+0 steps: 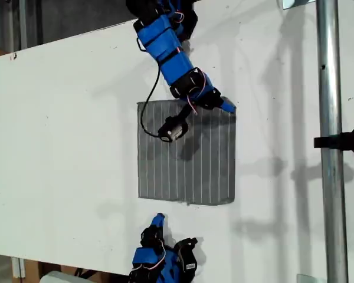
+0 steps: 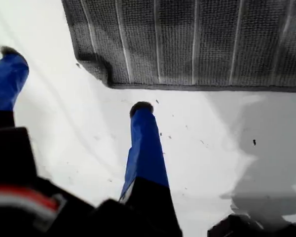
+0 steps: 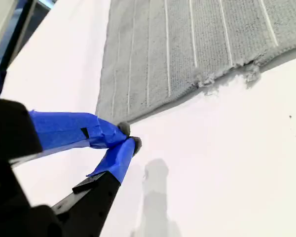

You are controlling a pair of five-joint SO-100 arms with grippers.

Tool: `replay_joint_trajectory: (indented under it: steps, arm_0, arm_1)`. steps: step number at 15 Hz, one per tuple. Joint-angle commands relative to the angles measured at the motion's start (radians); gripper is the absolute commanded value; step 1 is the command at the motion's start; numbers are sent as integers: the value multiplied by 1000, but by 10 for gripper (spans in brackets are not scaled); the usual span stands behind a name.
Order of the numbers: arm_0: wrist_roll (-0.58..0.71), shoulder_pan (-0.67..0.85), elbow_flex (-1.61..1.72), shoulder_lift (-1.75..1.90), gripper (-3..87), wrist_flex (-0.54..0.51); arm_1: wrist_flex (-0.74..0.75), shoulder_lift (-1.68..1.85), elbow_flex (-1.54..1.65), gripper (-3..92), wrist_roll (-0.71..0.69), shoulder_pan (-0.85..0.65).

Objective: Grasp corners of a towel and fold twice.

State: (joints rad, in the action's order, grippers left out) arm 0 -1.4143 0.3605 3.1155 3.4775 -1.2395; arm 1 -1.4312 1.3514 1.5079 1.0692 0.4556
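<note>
My first end effector (image 2: 71,81) is hovering with its jaws spread wide and empty, just short of the towel (image 2: 187,42) edge. My second end effector (image 3: 128,137) is sitting clenched, tips touching, beside a towel corner (image 3: 104,114), holding nothing. The towel is lying flat on the white desk (image 1: 65,141).

Towel (image 1: 186,153) flat mid-desk (image 1: 65,147). My second tool (image 1: 227,107) at its far corner, exterior view's right, probably just off it. My first tool (image 1: 158,220) near its front edge.
</note>
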Motion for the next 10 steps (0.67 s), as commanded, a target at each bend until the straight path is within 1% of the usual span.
replay_joint_trajectory:
  steps: [1,4,5,6,7,8,9,10]
  arm_0:
    - [-6,11,3,3,-5,11]
    - [-9,9,3,3,-5,9]
    - [-15,9,3,3,-5,8]
    - [-34,12,3,3,-4,-2]
    - [-55,9,3,3,-4,-5]
    - [-55,-6,3,3,31,15]
    - [-48,-46,-2,3,4,51]
    - [-83,-89,-51,-31,-26,71]
  arm_1:
    - [-2,-57,-86,408,29,17]
    - [51,-175,-104,351,48,-3]
    - [89,-216,-103,302,48,-21]
    - [132,-258,-97,155,43,-43]
    - [137,-310,-109,62,54,-64]
    - [141,-331,-118,30,58,-74]
    - [153,-324,-118,1,60,-77]
    - [163,-308,-118,0,52,-83]
